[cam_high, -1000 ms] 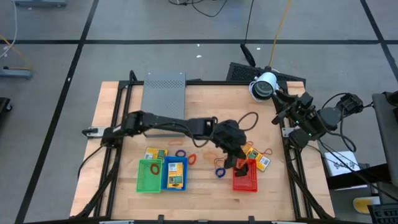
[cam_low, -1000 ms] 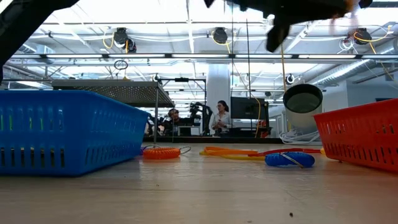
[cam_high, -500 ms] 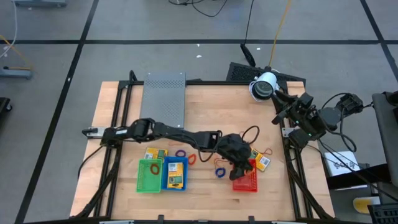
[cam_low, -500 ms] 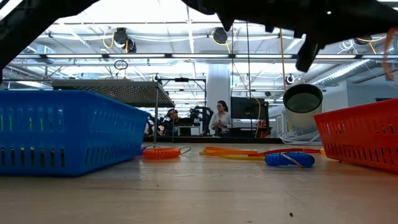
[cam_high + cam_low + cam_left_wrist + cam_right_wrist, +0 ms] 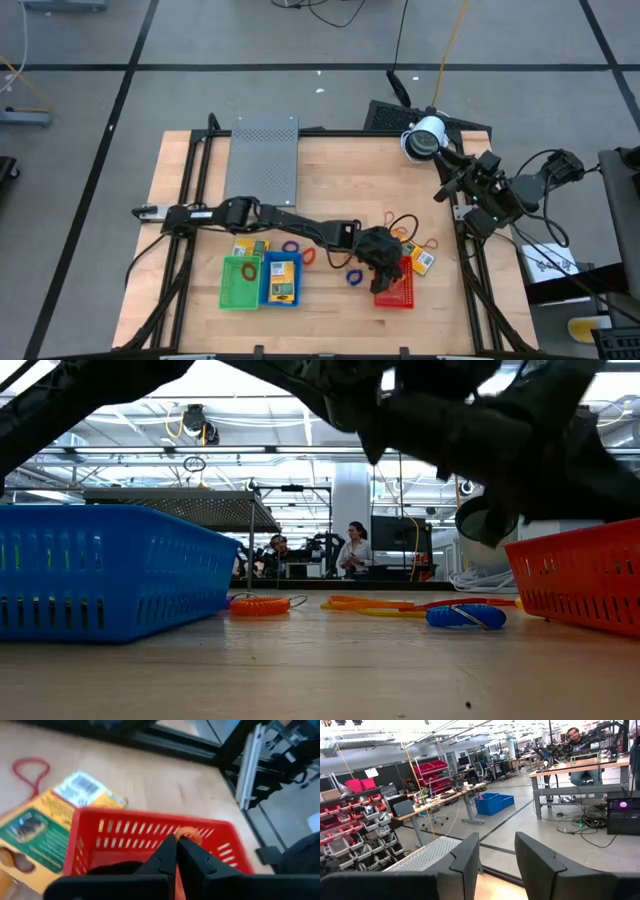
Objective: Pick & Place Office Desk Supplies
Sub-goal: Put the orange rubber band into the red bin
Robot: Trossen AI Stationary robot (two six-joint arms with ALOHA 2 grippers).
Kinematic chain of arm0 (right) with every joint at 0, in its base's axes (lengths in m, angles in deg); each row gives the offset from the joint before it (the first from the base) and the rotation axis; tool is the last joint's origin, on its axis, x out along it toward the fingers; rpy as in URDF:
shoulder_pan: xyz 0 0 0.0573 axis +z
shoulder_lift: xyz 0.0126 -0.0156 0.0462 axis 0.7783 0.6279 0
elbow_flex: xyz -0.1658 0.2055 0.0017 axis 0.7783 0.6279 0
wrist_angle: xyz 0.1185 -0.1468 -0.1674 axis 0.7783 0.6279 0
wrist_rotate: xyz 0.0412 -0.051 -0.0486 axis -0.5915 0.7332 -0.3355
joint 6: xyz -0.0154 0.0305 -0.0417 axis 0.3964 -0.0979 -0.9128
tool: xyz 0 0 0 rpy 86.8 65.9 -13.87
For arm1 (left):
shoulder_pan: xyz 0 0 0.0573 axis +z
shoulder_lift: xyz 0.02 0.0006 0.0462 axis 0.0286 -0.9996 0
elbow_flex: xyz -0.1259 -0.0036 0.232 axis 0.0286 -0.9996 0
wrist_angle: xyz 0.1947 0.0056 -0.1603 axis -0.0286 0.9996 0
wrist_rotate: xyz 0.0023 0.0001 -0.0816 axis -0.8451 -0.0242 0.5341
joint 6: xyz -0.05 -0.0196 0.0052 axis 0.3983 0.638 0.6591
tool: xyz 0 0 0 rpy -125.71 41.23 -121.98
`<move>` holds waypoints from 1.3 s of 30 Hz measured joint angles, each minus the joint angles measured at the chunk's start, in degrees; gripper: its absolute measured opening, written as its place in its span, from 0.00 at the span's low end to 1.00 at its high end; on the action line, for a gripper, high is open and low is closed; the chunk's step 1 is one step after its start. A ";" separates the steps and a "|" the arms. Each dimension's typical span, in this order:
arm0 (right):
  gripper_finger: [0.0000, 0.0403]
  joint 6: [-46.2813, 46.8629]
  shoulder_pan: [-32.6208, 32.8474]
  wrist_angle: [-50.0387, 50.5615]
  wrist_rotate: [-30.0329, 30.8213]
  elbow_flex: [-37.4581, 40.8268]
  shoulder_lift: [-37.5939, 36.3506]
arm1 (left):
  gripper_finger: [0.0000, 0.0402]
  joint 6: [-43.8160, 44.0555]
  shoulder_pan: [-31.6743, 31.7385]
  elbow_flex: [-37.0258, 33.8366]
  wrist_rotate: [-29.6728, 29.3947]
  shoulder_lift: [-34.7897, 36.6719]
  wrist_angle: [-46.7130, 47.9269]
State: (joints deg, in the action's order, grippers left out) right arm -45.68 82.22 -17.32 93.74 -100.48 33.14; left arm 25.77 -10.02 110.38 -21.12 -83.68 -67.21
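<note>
Over the red basket: left gripper, fingers pressed together.
The left wrist view reveals an orange rubber-band loop at the fingertips; right gripper waits parted off-table.

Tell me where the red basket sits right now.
In the high view the red basket is near the table's front edge on the right side, under the left gripper, with yellow packets just behind it and a blue band to its left.

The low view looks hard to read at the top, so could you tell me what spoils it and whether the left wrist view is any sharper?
Low view: the left arm is a dark blur against bright ceiling lights. Left wrist view: the red basket is fairly sharp, the room beyond soft.
</note>
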 joint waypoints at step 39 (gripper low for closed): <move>0.29 0.92 0.02 0.33 -6.25 0.00 1.20 | 0.45 -12.97 0.45 0.26 -10.32 9.47 19.35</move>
State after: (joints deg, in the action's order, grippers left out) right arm -44.76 82.24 -16.99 87.49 -100.48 34.34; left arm 12.80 -9.57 110.65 -31.44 -74.21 -47.86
